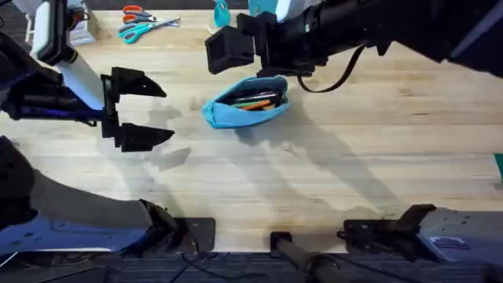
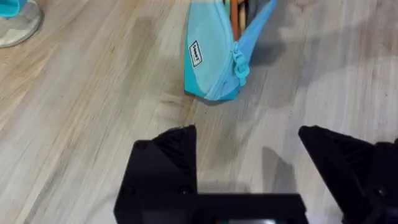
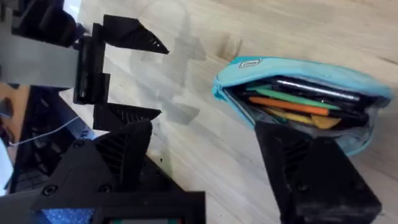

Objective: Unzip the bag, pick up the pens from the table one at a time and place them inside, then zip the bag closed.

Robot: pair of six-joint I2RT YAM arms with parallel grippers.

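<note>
My left pincer point(image 1: 149, 112) hovers over the left part of the counter point(image 1: 330, 181), its two black fingers spread wide with nothing between them, pointing right toward the bag point(image 1: 245, 102). The bag lies on the pale planks near the middle of the counter, a little toward the far side, well apart from that pincer. It is unzipped — its mouth gapes along its length, and inside I see the pens point(image 1: 253, 101), an orange one and a green one lying side by side among other dark and yellowish things. From my left wrist, the bag's near end point(image 2: 214, 59) shows with its zipper pull point(image 2: 240, 70) hanging at the tip and a small white label on the side; my own fingers point(image 2: 168, 155) stand wide apart, clear of the fabric. My right arm reaches in from the far right, and my right pincer point(image 3: 205, 155) hangs just above the bag's far edge, fingers open wide and holding nothing; from that wrist the open bag point(image 3: 298, 93) sits just beyond one finger, with the orange and green pens point(image 3: 289, 102) plain in the opening, though I cannot tell whether that finger touches the fabric. Farther off — at the far left of the counter — lie two pairs of scissors point(image 1: 141, 23), one with orange handles and one with teal.
</note>
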